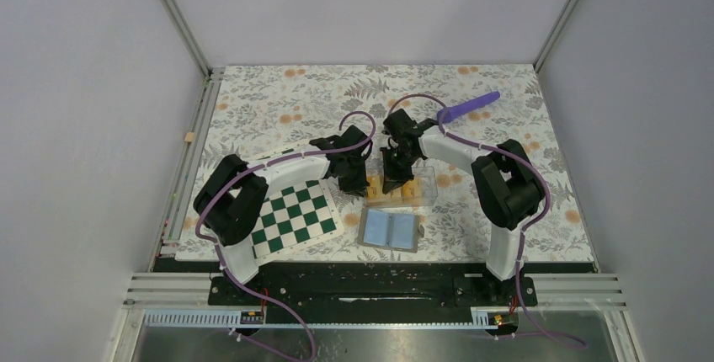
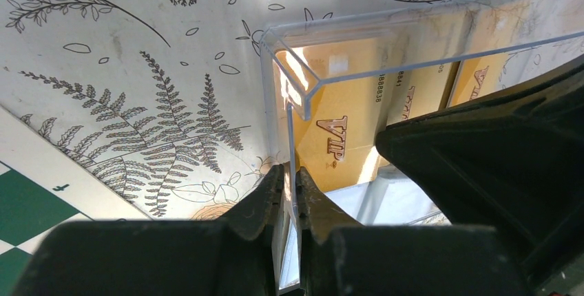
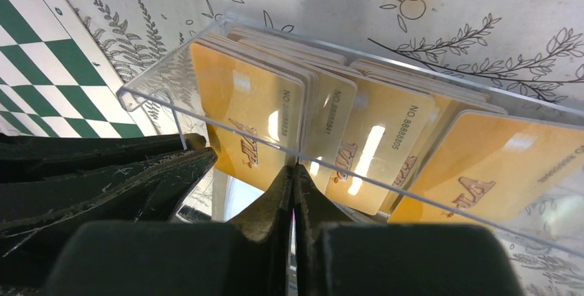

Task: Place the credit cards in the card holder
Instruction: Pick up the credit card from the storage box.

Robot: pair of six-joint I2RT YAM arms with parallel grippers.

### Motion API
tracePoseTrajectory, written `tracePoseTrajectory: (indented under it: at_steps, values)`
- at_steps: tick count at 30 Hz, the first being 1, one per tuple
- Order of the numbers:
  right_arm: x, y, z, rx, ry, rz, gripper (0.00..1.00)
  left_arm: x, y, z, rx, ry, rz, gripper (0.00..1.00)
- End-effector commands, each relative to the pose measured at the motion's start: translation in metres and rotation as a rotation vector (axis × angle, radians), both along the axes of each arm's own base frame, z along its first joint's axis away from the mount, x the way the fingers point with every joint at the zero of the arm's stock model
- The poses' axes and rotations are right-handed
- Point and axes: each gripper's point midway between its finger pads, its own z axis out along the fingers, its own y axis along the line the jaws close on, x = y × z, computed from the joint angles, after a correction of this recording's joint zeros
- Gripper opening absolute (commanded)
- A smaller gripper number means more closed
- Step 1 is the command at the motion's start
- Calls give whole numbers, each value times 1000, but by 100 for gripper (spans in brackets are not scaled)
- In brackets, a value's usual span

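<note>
Several orange-yellow credit cards point(image 3: 386, 144) stand in a clear acrylic box point(image 1: 404, 187) at mid-table; they also show in the left wrist view point(image 2: 344, 131). The blue card holder point(image 1: 390, 230) lies open and flat just in front of the box. My left gripper point(image 2: 290, 180) is shut on the box's clear side wall point(image 2: 291, 138). My right gripper point(image 3: 294, 172) points down into the box's left part. Its fingers are pressed together at the rim of the front wall point(image 3: 413, 193). In the top view the two grippers point(image 1: 358, 178) point(image 1: 393, 178) are side by side.
A green-and-white chessboard point(image 1: 295, 215) lies left of the box, under the left arm. A purple rod point(image 1: 467, 108) lies at the back right, behind the right arm. The right gripper's black body point(image 2: 496, 172) fills the right of the left wrist view.
</note>
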Motion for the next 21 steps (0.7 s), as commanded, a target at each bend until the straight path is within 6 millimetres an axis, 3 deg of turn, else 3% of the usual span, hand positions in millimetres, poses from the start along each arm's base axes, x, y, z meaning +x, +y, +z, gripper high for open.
tracePoseTrajectory:
  at_steps: [1, 13, 21]
  values:
    - [-5, 13, 29, 18, -58, 60, 9, 0, -18, 3, -34, -10, -32, 6]
    - [-10, 20, 27, 17, -54, 86, 29, -2, -18, 2, -34, -5, -34, 6]
    - [-8, 18, 36, -25, -94, 116, 27, -2, -18, 1, -34, -4, -36, 5]
